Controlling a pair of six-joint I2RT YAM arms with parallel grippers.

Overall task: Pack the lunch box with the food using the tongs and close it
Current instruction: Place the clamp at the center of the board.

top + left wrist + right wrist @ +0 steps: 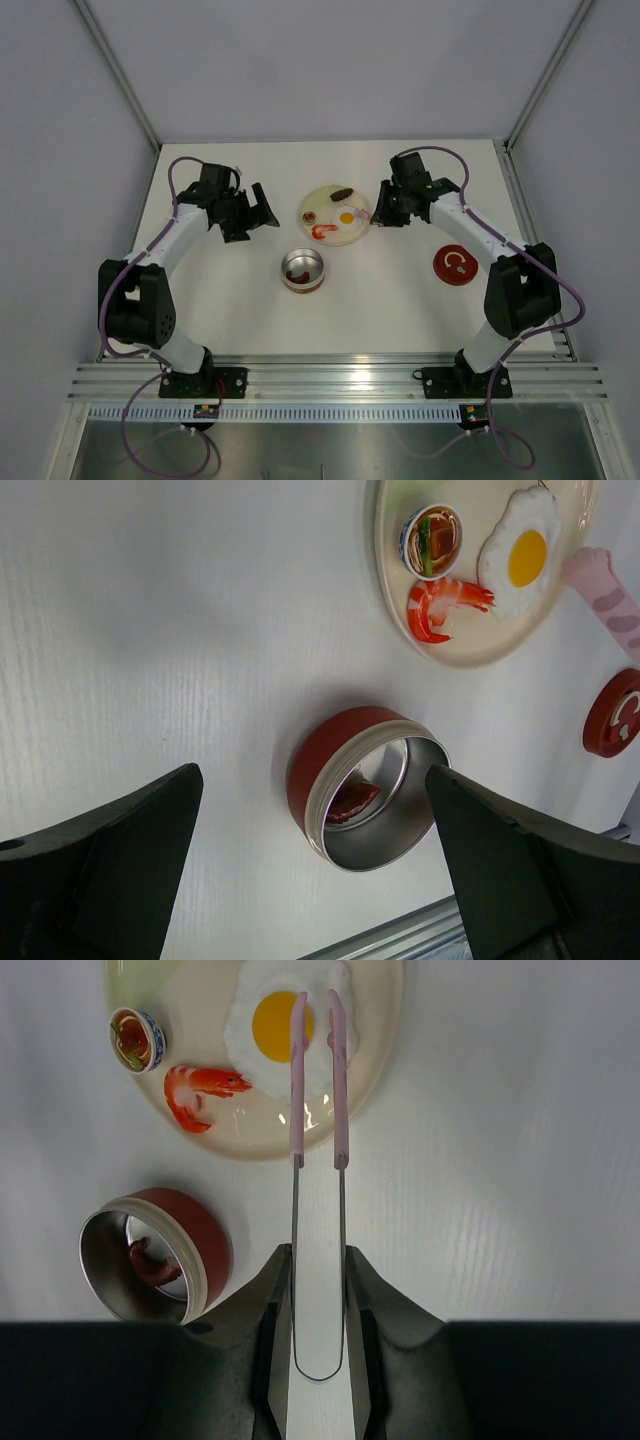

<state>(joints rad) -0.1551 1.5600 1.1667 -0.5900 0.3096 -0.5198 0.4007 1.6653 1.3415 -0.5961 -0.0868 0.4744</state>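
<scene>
Left jaws: spread wide with nothing between them, hanging over the worktop (400, 310) left of the plate (312, 203).
Right jaws: pinching the tongs (318, 1110) near their looped end, one finger pressed on each slim arm.
Tongs: they reach straight out from the right jaws, with the two pink tips a little apart over the fried egg (275, 1025). Whether the tips touch it cannot be told.
Lunch box (370, 785): open, standing on the worktop just in front of the plate. In the left wrist view it sits below and between the left fingers, apart from both. In the right wrist view it lies off to the left of the tongs.
Inside the lunch box: one dark red-brown piece (352, 802).
Plate contents: the egg, a red-and-white shrimp (200, 1095), a small patterned bowl (135, 1040) and a dark brown piece (342, 192) at the far edge.
Lid (455, 264): red, lying flat on the worktop well to the right of the lunch box, near the right arm.
</scene>
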